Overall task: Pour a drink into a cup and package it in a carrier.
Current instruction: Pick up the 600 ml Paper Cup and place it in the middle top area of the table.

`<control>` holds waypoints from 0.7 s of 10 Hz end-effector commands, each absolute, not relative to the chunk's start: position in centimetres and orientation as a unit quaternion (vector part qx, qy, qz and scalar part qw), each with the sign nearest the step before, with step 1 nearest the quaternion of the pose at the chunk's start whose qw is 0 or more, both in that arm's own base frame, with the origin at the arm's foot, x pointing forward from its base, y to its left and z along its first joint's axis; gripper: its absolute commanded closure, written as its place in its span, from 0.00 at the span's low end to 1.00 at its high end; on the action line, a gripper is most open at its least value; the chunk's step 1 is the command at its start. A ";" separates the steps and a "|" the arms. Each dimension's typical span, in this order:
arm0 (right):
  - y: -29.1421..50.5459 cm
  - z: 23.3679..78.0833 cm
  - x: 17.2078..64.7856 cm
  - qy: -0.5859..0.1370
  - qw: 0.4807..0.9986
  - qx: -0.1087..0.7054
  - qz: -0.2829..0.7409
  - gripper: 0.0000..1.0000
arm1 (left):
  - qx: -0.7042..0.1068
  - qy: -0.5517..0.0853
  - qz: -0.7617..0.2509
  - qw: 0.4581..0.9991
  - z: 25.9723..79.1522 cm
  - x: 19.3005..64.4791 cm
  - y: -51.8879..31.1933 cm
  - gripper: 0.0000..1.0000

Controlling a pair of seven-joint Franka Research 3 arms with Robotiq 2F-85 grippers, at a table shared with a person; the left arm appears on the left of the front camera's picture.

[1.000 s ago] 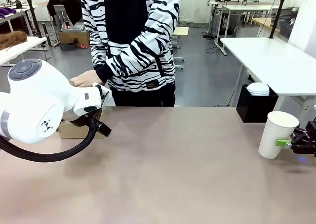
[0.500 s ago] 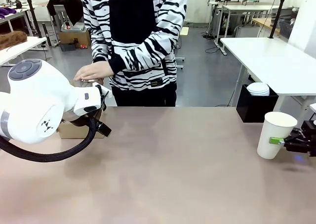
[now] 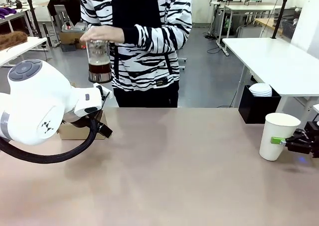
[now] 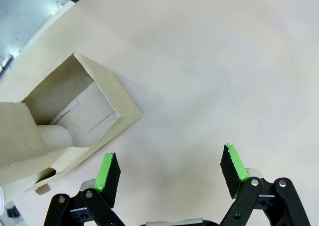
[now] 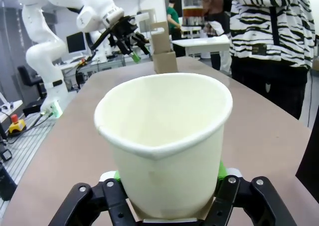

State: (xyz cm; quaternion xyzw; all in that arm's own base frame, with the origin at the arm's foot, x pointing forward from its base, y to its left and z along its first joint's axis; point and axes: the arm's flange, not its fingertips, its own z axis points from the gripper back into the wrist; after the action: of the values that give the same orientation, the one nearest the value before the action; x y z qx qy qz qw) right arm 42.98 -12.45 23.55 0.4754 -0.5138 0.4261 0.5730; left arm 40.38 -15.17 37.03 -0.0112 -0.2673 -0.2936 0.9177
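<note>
The right pincer (image 5: 169,176) pinches the open cup (image 3: 278,128) midway up its wall, at the worktop's (image 3: 189,176) right edge; the left pincer (image 4: 171,173) hangs spread beside the carrier (image 4: 114,94). The person's hand (image 3: 102,34) holds the jar (image 3: 99,54) of drink (image 3: 99,67) aloft (far side) — pouring looks next, needing cup and jar brought together.

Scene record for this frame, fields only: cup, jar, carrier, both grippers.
cup: white paper, upright, no lid, no liquid seen inside
right gripper: jaws shut on cup, midway up its wall
jar: held above the table by person's hand, dark drink in lower part
carrier: brown cardboard, on table at robot's left
left gripper: jaws open, nothing between them, over bare table beside carrier
</note>
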 end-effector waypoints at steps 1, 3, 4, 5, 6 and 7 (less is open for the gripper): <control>-10.2 29.4 42.2 -0.523 0.595 0.465 0.395 0.34 | -0.012 -0.267 -0.294 0.918 37.0 40.4 -15.2 0.00; -6.2 34.5 42.6 -0.527 0.614 0.448 0.379 0.34 | -0.012 -0.267 -0.294 0.918 37.0 40.4 -15.2 0.00; -3.5 36.1 43.3 -0.530 0.626 0.436 0.371 0.34 | -0.012 -0.267 -0.294 0.918 37.0 40.4 -15.2 0.00; -0.6 37.1 44.2 -0.525 0.634 0.432 0.369 0.34 | -0.012 -0.267 -0.294 0.918 37.0 40.4 -15.2 0.00; 3.0 37.4 45.3 -0.525 0.652 0.430 0.337 0.34 | -0.012 -0.267 -0.294 0.918 37.0 40.4 -15.2 0.00; 6.2 36.8 46.4 -0.526 0.666 0.422 0.317 0.34 | -0.012 -0.267 -0.294 0.918 37.0 40.4 -15.2 0.00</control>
State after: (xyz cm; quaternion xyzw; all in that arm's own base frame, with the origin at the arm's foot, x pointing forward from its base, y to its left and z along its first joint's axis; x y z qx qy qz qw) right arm 45.00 3.27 37.53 0.4306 -0.5266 0.3512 0.6433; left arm 40.37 -15.18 37.02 -0.0110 -0.2671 -0.2937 0.9177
